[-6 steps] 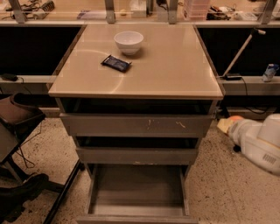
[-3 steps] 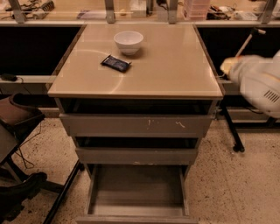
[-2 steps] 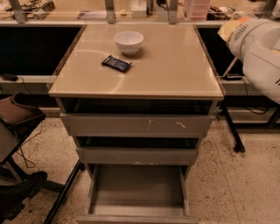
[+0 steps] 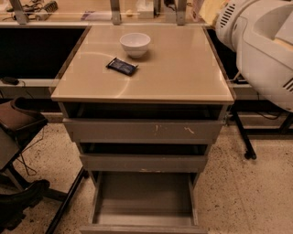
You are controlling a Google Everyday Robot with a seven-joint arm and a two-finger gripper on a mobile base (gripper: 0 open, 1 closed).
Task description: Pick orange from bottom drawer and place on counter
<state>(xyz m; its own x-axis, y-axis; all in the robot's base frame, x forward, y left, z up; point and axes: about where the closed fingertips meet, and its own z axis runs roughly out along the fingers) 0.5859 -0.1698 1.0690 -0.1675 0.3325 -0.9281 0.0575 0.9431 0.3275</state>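
- Pincer [image 4: 209, 10]: a pale yellowish tip at the top right of the view, at the end of the big white arm [image 4: 261, 50]. It is up at bench height, near the far right corner of the bench, and is closed on the orange.
- Arm: its bulky white casing fills the upper right corner, to the right of the bench's right edge.
- Bench [image 4: 183, 68]: the glossy tan square top of the grey drawer cabinet.
- White bowl [image 4: 135, 44]: upright on the bench, toward the far side and a little left of centre.
- Dark flat packet [image 4: 122, 66]: lies on the bench just in front of the bowl and to its left, apart from it, turned at a slant.
- Top drawer [image 4: 142, 131]: a grey scuffed front, drawn out slightly below the bench edge.
- Middle drawer [image 4: 142, 162]: also grey, out a little, below the top one.
- Bottom drawer [image 4: 144, 196]: pulled out farthest toward the camera, its grey floor in plain view from above.
- Orange: it is held in the pincer, at the top right of the view.
- Dark chair [image 4: 18, 121]: stands at the left, beside the cabinet, on the speckled floor [image 4: 247, 196].
- Cluttered worktop [image 4: 68, 7]: runs along the back, behind the bench.
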